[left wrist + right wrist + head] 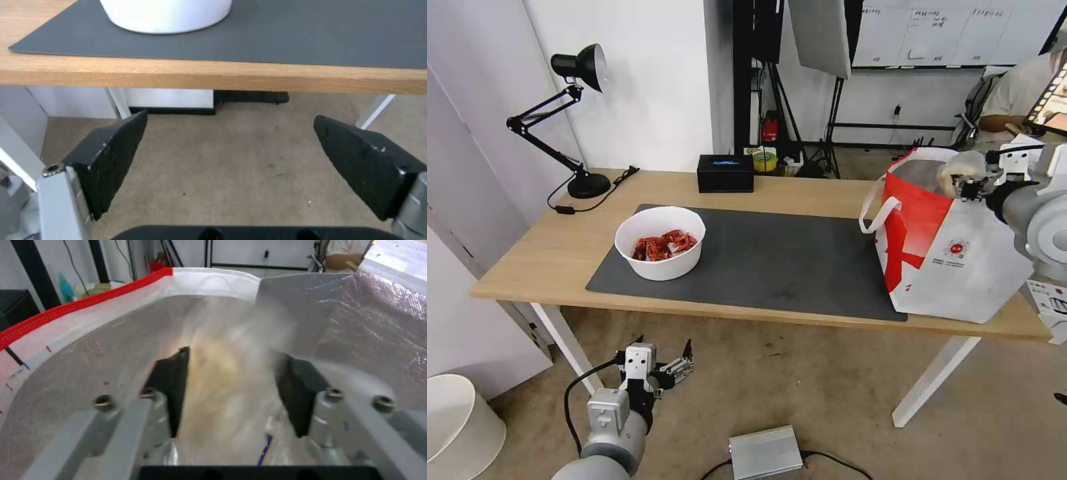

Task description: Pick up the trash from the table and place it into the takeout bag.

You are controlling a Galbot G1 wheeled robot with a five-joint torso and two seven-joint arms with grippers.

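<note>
A: What's blurred at the bag?
B: A pale clear lump between the right gripper fingers, over the foil mouth at 3 o'clock; whether it is clamped I cannot tell.
A: The left gripper?
B: Fingers wide apart, empty, low at 7 o'clock before the desk.
A: The bowl?
B: On the mat, at 9 o'clock; its top is cut off in the left wrist view; lamp and black box behind.

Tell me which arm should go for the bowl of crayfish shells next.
Left, probably. The left gripper hangs open and empty below the table edge, on the bowl's side. The right gripper is over the takeout bag, a blurred clear item between its fingers.
</note>
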